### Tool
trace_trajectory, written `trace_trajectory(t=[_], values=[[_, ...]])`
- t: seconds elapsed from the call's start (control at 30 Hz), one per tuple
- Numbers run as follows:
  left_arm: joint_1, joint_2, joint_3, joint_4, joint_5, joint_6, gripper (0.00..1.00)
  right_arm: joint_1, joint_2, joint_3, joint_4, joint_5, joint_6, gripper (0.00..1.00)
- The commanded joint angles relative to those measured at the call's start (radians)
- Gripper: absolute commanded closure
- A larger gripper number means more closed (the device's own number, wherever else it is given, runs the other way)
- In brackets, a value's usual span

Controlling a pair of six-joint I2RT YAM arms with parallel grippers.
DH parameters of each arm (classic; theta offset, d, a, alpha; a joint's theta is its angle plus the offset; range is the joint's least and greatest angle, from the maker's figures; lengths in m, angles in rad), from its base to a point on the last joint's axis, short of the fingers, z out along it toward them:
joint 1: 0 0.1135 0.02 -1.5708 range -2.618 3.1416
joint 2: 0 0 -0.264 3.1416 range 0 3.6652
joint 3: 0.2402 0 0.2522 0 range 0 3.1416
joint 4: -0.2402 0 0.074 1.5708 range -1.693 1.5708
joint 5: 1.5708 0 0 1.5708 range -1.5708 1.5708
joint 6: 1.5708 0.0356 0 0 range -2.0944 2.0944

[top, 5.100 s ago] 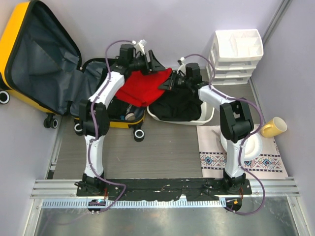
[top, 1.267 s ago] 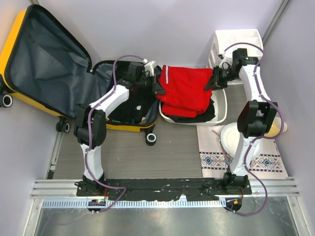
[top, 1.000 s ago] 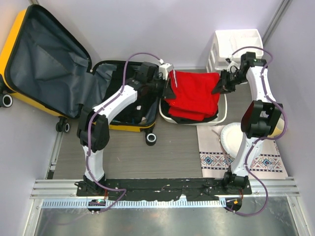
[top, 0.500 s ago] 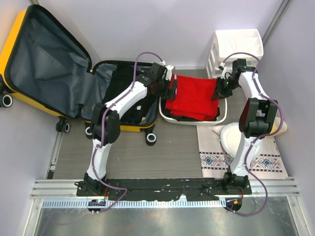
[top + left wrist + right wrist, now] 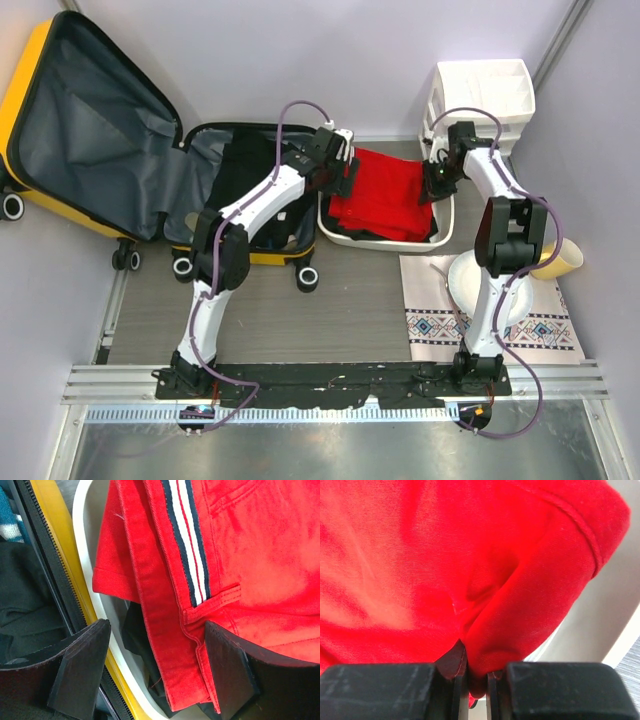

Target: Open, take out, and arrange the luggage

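The yellow luggage (image 5: 40,60) lies open at the left, its grey-lined lid up and dark clothes in the lower half (image 5: 250,190). A red garment (image 5: 385,195) lies in the white basin (image 5: 345,238) on top of black clothing. My left gripper (image 5: 347,177) is open at the garment's left edge; in the left wrist view its fingers (image 5: 82,665) straddle the red striped waistband (image 5: 190,575) over the basin rim (image 5: 90,540). My right gripper (image 5: 432,185) is shut on the garment's right edge, pinching a red fold (image 5: 485,675).
A white drawer organizer (image 5: 485,95) stands at the back right. A patterned mat (image 5: 440,325) with a white plate (image 5: 480,285) and a yellow cup (image 5: 560,260) lies at the right. The suitcase's wheels (image 5: 308,277) stick out toward the middle floor.
Both arms carried the red garment from the luggage to the basin and lowered it in. The left gripper has let go and opened; the right one still pinches the cloth.
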Motion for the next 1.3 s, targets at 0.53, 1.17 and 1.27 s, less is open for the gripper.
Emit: trace_trajectory(t=[0.53,1.17,1.27], values=[[0.21,-0.159,-0.142,-0.013,0.11,0.125,0.12,0.103,0.064,0.078,0.056,0.023,0.015,0.99],[0.454,-0.373,-0.257,-0.125,0.352,0.212,0.07,0.032,-0.122,0.092,-0.071,-0.002,-0.009,0.29],[0.453,-0.37,-0.293,-0.13,0.383,0.214,0.09,0.04,-0.147,0.102,-0.074,-0.015,0.002,0.28]])
